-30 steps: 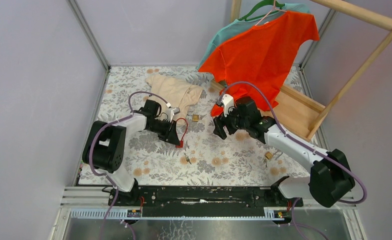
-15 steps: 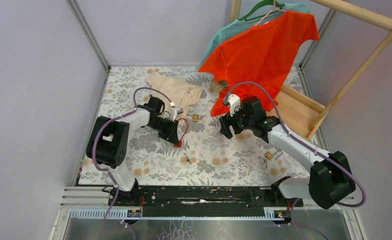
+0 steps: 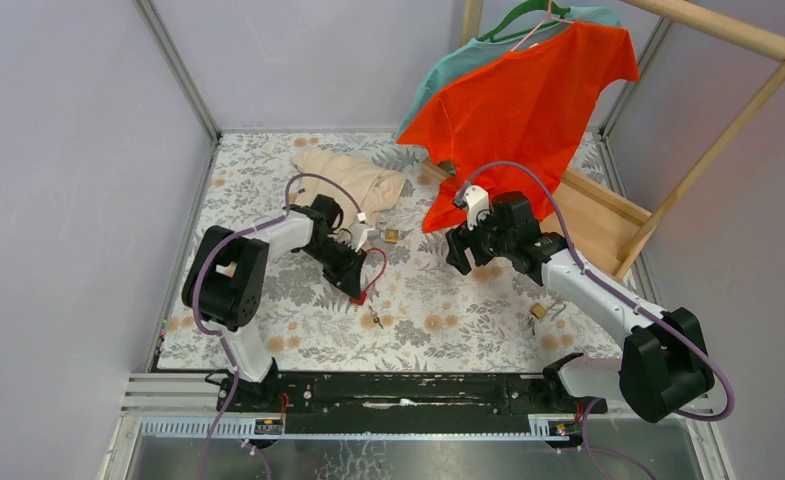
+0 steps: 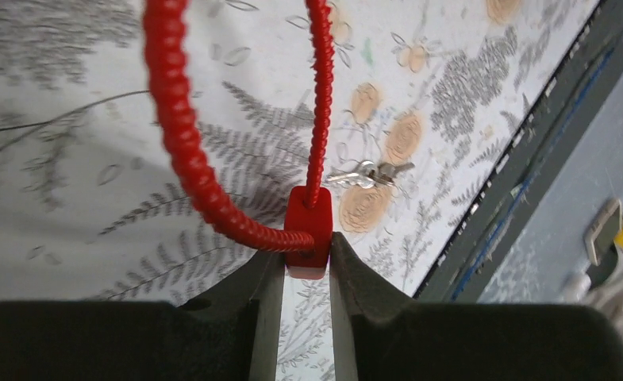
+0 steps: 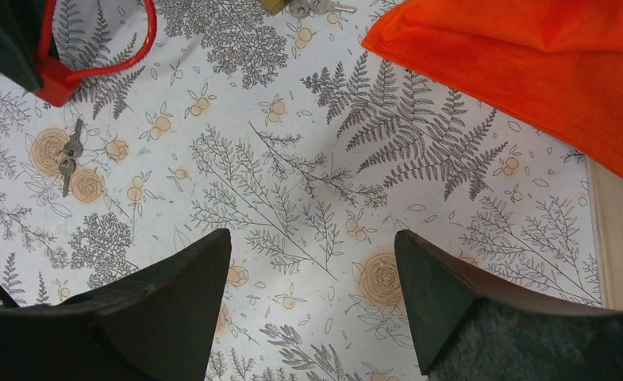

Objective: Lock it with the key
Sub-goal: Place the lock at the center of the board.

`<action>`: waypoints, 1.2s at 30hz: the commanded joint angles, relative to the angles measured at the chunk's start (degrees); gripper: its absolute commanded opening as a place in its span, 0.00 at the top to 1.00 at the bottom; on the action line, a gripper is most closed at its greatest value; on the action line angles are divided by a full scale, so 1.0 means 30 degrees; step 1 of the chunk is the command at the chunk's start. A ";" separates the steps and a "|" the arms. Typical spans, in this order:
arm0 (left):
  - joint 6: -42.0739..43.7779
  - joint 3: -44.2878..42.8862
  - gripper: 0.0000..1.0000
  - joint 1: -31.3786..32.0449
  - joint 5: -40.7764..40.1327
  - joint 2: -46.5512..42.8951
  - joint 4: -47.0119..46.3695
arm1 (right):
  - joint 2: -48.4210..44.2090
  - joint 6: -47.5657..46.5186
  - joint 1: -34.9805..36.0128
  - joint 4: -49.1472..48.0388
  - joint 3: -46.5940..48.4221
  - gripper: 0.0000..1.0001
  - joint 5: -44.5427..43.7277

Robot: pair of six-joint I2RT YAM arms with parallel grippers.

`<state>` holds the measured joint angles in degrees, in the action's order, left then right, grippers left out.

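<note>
My left gripper [image 3: 356, 288] is shut on the red body of a cable lock [image 4: 309, 235], whose ribbed red cable [image 4: 182, 131] loops up and away; the lock also shows in the top view [image 3: 363, 295] and the right wrist view [image 5: 57, 83]. A small bunch of keys [image 4: 365, 172] lies on the floral cloth just past the lock; it shows in the top view [image 3: 373, 319] and the right wrist view [image 5: 69, 154]. My right gripper [image 3: 455, 257] hovers open and empty over the cloth, well right of the lock, its fingers [image 5: 182, 294] wide apart.
An orange shirt [image 3: 528, 100] and a teal one hang from a wooden rack [image 3: 608, 215] at the back right. A beige garment [image 3: 353, 180] lies at the back. A brass padlock [image 3: 392, 236] lies mid-table, and another padlock [image 3: 539, 311] lies at the right.
My left gripper has moved right and nearer with the red lock, closer to the keys. My right gripper has moved slightly right and back.
</note>
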<state>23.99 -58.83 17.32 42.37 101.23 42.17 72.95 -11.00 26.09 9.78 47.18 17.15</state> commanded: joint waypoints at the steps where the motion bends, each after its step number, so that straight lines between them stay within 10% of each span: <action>1: 0.2155 -0.0956 0.76 0.0349 -0.0044 0.1084 0.2076 | -0.0301 -0.0407 -0.0177 -0.0514 0.0005 0.18 -0.0032; 19: 0.3937 -0.0540 0.38 0.0193 -0.3764 0.0453 0.2612 | -0.2014 -0.2903 -0.0445 0.0907 -0.0374 0.16 -0.2836; 36: 0.0769 0.1642 0.07 -0.0171 -0.5757 -0.7378 -0.2381 | -0.4234 -1.1910 -0.4812 1.2060 -0.1478 0.12 -0.4041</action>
<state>29.08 -55.55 16.84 25.89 82.76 41.34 61.43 -36.67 15.94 36.51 44.12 2.42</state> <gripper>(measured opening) 0.911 0.885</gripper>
